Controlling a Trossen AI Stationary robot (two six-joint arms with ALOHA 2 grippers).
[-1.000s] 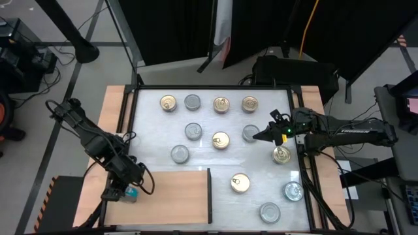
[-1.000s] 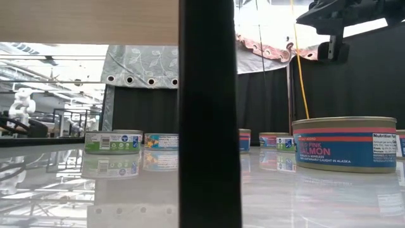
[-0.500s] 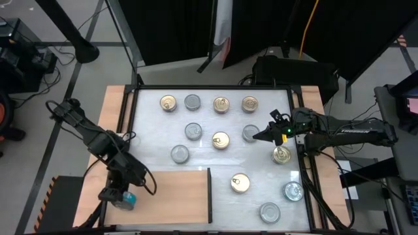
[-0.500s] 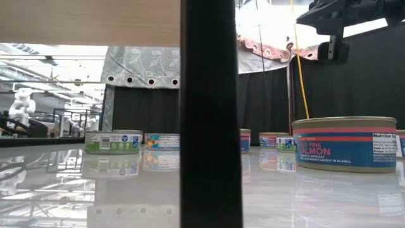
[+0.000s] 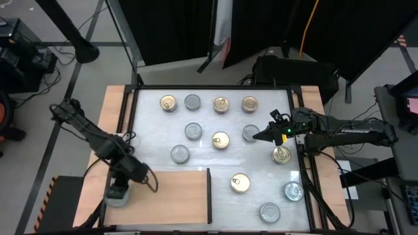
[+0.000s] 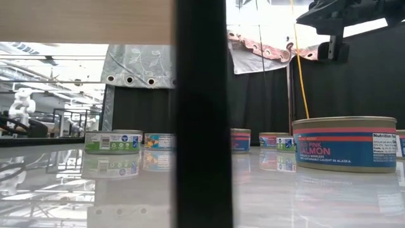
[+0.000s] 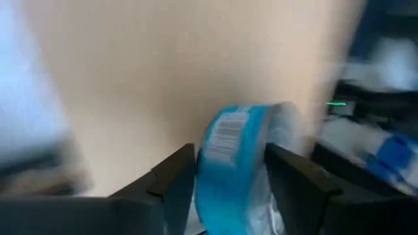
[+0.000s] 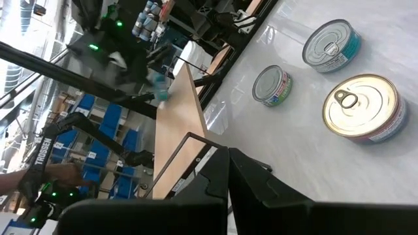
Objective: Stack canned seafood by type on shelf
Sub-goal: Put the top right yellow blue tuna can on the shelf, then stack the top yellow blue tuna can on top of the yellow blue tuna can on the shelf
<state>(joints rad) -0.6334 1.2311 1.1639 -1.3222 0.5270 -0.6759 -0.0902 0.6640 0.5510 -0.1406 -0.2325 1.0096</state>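
My left gripper [image 5: 119, 188] is over the near left corner of the shelf [image 5: 171, 196], a light-brown board with a dark edge [image 5: 209, 194]. It is opening around a blue-labelled tin [image 7: 232, 166]. Gold-lidded tins [image 5: 221, 140] and silver-lidded tins [image 5: 179, 154] of canned seafood stand on their bases across the white tabletop. My right gripper [image 5: 256, 137] hovers shut above the table's right part, beside a silver tin [image 5: 250, 132]. My left gripper has the tin between its two fingers [image 7: 175, 183]; the blue label with its barcode [image 7: 225, 140] shows in the gap. The fingers slant steeply down from above. The view is blurred, and I cannot tell whether the tin touches the shelf.
A row of several tins [image 5: 221, 104] lines the far side of the table. More stand at the near right, among them a gold one [image 5: 240, 183] and a silver one [image 5: 270, 212]. In the low view a pink salmon tin [image 6: 345, 143] stands close on the right.
My left gripper has gone down toward the shelf and a little toward the table's left edge, carrying the blue tin with it. In the low view the shelf's dark edge has shifted slightly to the left.
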